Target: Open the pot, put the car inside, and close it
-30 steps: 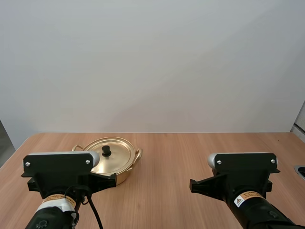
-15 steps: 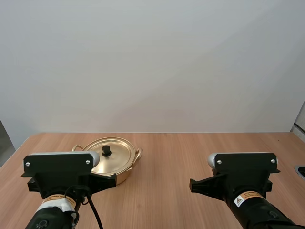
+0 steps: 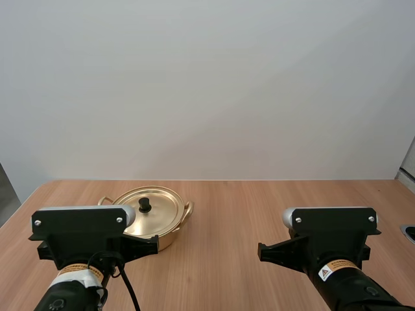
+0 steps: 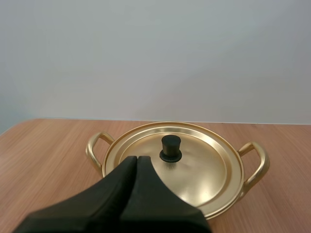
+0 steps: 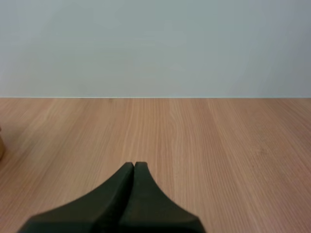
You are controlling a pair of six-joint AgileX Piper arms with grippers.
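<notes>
You've got 1 gold pot (image 3: 174, 233), 1 lid (image 4: 204, 165) on it w/ 1 black knob (image 4: 170, 148), far-left on the desk (image 3: 259, 214). 2 grippers: left gripper (image 4: 136, 159) has its fingers pressed together, tips just near of the knob. Right gripper (image 5: 134, 166) has fingers together too, over bare desk, well right of the pot.

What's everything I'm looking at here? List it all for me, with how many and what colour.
pot: one, gold, two side handles, on the table's left part
lid: one, gold, sitting on the pot
knob: one, black, at the lid's middle
table: one, light wood
small dark thing: one, at the table's right edge, too cut off to tell
left claw: one, black, shut, just short of the pot
right claw: one, black, shut, over bare table
</notes>
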